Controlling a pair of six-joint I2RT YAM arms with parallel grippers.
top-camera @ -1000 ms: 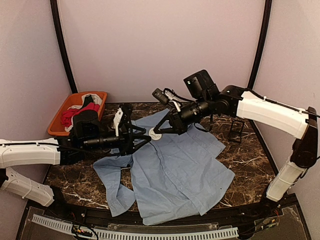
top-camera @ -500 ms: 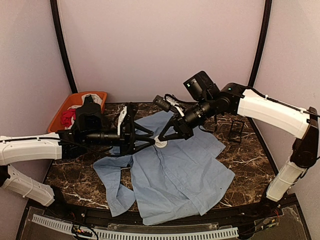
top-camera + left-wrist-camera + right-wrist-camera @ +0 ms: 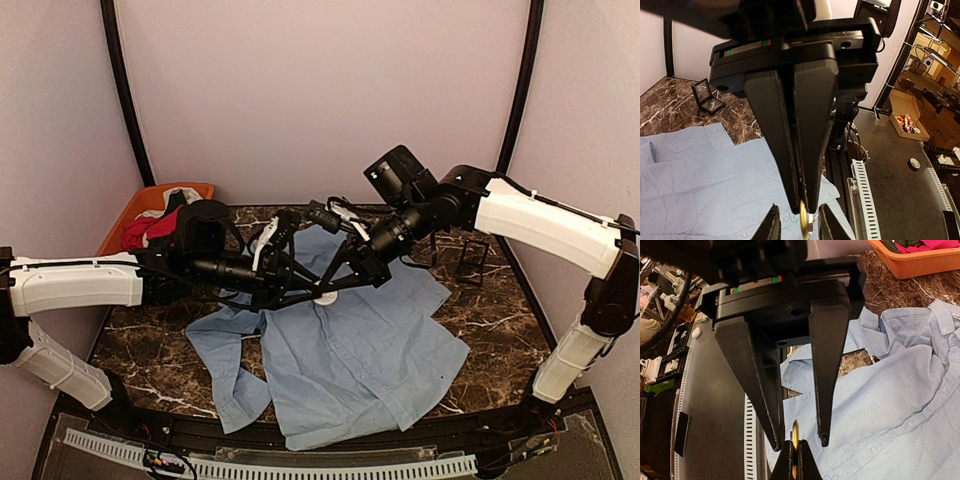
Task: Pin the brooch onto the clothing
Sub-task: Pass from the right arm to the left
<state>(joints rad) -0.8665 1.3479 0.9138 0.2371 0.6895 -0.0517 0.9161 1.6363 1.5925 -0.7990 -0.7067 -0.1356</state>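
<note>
The light blue shirt (image 3: 350, 350) lies spread flat on the dark marble table (image 3: 505, 310). Above its button placket, my right gripper (image 3: 330, 290) is shut on the brooch (image 3: 325, 298), a small gold disc with a white backing. In the left wrist view the brooch (image 3: 804, 222) shows edge-on at the right gripper's tips. My left gripper (image 3: 316, 293) comes in from the left and stands open. Its fingers (image 3: 824, 435) stand on either side of the brooch (image 3: 795, 432) with small gaps. The shirt (image 3: 900, 405) lies well below both grippers.
An orange bin (image 3: 140, 200) holding red, white and black garments stands at the back left of the table. A small open black box (image 3: 472, 262) stands at the back right. A perforated white strip (image 3: 300, 468) runs along the near edge.
Both grippers have moved right and towards the near side, over the shirt's placket. The left gripper's jaws have narrowed around the brooch. The right gripper has stayed shut on it.
</note>
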